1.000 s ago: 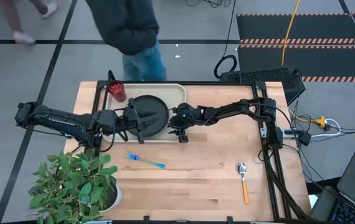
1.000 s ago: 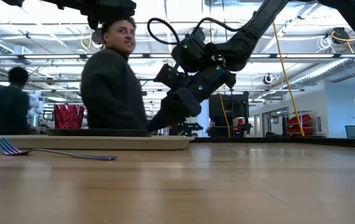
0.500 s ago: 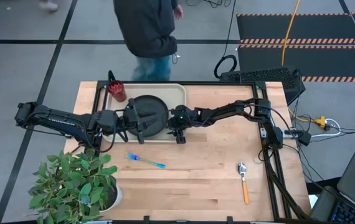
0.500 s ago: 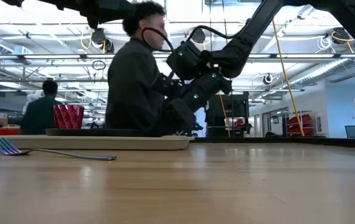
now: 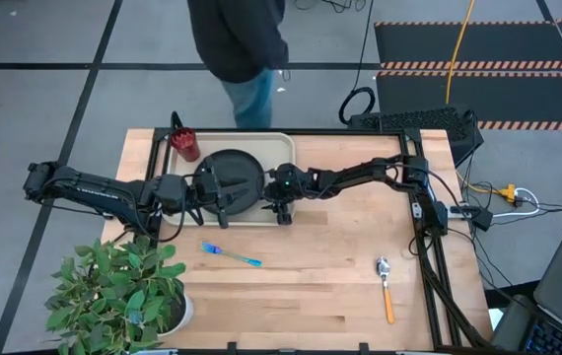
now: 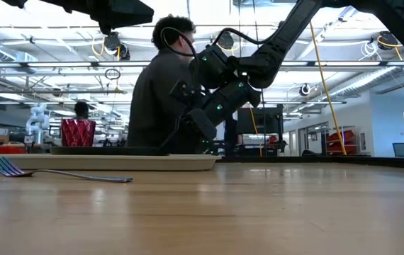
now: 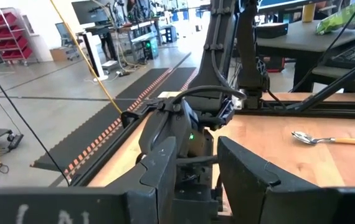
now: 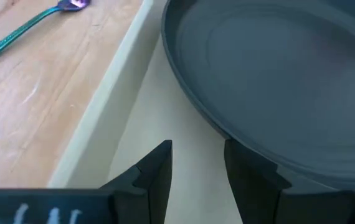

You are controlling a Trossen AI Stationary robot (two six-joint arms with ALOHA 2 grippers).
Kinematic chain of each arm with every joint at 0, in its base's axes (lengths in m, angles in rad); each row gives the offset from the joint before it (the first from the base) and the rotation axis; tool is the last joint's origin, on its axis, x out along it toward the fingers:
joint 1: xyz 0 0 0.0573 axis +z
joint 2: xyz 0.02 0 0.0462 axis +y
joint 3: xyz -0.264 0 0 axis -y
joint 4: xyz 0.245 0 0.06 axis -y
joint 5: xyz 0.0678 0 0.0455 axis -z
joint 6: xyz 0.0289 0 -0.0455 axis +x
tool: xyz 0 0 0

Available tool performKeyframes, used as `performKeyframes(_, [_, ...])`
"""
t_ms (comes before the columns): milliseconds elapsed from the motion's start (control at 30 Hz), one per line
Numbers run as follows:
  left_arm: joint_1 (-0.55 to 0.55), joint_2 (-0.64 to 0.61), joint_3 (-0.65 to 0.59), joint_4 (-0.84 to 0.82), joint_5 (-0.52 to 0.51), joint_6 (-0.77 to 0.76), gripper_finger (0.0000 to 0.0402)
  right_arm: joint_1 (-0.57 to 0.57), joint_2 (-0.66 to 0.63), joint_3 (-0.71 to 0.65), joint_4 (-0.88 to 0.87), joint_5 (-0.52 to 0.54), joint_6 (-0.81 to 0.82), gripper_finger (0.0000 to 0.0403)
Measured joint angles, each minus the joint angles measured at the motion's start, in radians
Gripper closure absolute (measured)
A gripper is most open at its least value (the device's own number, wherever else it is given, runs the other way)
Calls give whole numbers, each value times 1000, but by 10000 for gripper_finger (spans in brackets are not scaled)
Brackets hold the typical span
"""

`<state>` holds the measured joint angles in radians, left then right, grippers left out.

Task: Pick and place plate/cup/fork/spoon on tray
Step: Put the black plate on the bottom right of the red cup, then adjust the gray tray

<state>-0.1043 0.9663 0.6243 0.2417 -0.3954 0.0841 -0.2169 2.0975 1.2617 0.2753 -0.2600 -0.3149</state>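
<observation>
The black plate (image 5: 232,177) lies flat on the beige tray (image 5: 279,146) at the table's far left. The dark red cup (image 5: 184,145) stands upright at the tray's far left corner. My right gripper (image 5: 264,187) is open, low over the tray floor (image 8: 165,118) at the plate's right rim (image 8: 196,106). My left gripper (image 5: 219,197) is open above the plate's near left part and holds nothing. The blue fork (image 5: 230,255) and the orange-handled spoon (image 5: 386,288) lie on the bare table. My right gripper comes at the plate slanting downward from the table's right. One finger (image 8: 252,174) stands right beside the plate's rim (image 8: 227,138). I cannot tell whether it touches the rim. The plate lies flat on the tray.
A potted plant (image 5: 123,291) stands at the near left corner. A person (image 5: 242,39) stands just beyond the far edge. Bare wood lies between the fork and the spoon and along the right side.
My right gripper has gone down and toward the table's left edge, closer to the plate's rim. The person behind the table has walked toward the right.
</observation>
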Motion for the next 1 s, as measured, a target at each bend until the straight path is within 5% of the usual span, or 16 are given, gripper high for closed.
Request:
performKeyframes(433, [0, 0, 0, -7, 0, -15, 279, 19, -45, -1, -233, 7, 13, 261])
performKeyframes(667, [-3, 0, 0, 5, 0, -39, 279, 73, -149, 0, -374, 161, -26, 261])
performKeyframes(1000, [-15, 0, 0, 45, 1, -53, 279, 112, -211, -67, -500, 196, 53, 261])
